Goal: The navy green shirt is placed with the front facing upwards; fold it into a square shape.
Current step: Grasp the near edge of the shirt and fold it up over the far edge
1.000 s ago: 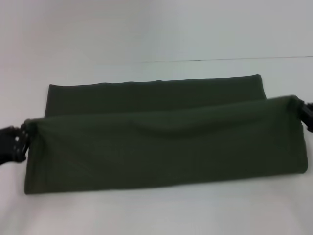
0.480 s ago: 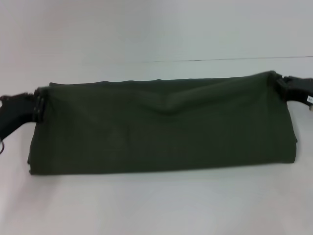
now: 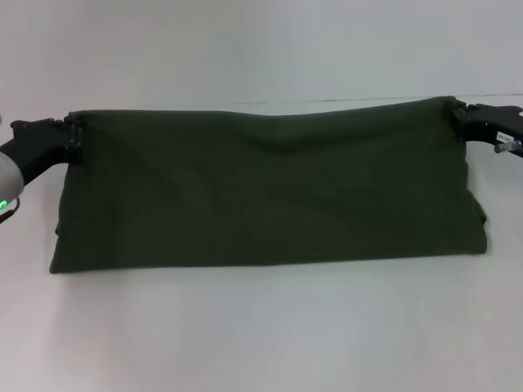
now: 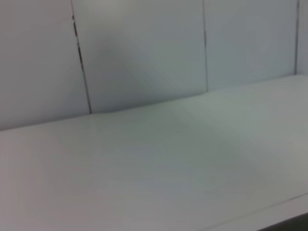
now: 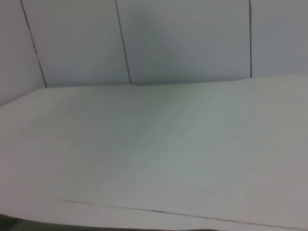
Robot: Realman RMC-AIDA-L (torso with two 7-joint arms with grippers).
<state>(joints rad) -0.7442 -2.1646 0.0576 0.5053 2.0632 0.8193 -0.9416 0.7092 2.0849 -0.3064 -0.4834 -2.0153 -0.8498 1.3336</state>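
The navy green shirt lies across the white table as a wide folded band, plain green side up, no print showing. My left gripper is shut on its far left corner. My right gripper is shut on its far right corner. Between the two, the far edge of the cloth is stretched taut and held a little above the table, while the near folded edge rests on the surface. Both wrist views show only bare table and wall panels.
A thin seam line crosses the table behind the shirt. White wall panels stand beyond the table's far edge. Bare table surface lies in front of the shirt.
Both grippers have carried the held edge of the shirt away from me, over the lower layer. The strip of cloth that showed behind it is now covered.
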